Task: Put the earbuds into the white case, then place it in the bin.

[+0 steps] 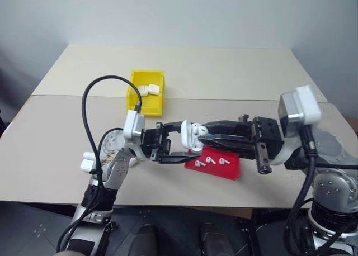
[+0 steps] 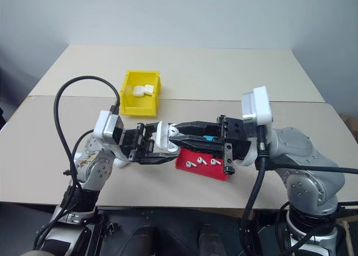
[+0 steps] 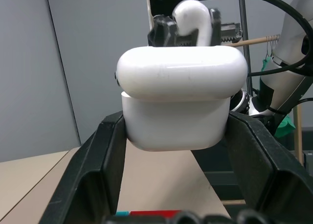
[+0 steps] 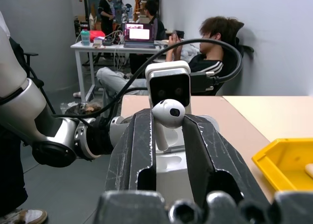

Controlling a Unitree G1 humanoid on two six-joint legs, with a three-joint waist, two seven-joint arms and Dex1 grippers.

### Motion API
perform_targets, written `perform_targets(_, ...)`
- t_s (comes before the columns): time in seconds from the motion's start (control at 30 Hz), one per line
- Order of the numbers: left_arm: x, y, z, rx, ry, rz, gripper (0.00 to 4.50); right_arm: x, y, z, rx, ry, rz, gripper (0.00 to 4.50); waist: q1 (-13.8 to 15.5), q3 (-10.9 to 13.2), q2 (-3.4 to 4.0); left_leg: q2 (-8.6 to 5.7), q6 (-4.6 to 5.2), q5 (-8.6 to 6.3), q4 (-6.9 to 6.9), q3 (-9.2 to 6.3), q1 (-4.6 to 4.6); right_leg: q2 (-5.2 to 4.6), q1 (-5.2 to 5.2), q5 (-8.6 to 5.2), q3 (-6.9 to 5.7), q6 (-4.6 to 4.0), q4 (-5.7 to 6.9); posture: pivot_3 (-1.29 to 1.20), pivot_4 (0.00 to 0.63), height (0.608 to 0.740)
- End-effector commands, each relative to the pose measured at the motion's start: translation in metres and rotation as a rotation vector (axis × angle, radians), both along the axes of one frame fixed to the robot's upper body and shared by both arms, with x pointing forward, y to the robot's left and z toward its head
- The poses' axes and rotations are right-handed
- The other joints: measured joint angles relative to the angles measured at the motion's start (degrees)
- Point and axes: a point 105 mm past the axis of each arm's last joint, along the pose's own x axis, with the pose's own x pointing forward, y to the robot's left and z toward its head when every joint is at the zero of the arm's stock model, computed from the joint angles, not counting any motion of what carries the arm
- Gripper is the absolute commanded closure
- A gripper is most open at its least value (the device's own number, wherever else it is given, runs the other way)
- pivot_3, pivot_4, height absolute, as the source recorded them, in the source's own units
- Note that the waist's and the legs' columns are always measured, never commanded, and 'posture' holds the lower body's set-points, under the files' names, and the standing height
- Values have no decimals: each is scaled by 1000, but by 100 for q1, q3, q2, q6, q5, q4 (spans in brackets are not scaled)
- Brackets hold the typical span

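A: Nearest, the left end effector (image 3: 173, 194) is clamped on the white case (image 3: 178, 104), held in the air over the worktop (image 1: 50, 155).
B: And the right end effector (image 4: 164, 150)?
A: It pinches one earbud (image 4: 167, 117) just above that case. Three more earbuds (image 1: 211, 162) lie on the red tray (image 1: 215, 169).
B: The bin (image 1: 146, 99)?
A: Farther back, holding white cases.

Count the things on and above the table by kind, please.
Earbuds: 4 (three on the tray, one in the right gripper)
Cases: 5 (one in the left gripper, two in the bin, apparently two beside the left arm)
Bins: 1
Trays: 1
Total: 11
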Motion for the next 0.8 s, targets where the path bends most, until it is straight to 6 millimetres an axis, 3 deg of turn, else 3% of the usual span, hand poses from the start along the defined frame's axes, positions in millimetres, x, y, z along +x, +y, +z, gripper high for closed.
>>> perform_targets(0.03,-5,0,8,-25,-52,5,1733,-4,0,4,12,-29,12,3835,0,0,0,0,0,0,0,0,0,0,0,0,0,0,-1,0,150,740)
perform_targets(0.7,-3,0,7,-26,-60,16,1733,-1,5,-10,-28,-18,4,3835,2,0,-1,0,0,0,0,0,-1,0,0,0,0,0,-3,0,150,740)
perform_targets(0.8,-3,0,8,-28,-61,18,1733,-1,5,-10,-35,-36,-3,2898,5,0,-1,0,0,0,0,0,0,0,0,0,0,0,-3,0,150,740)
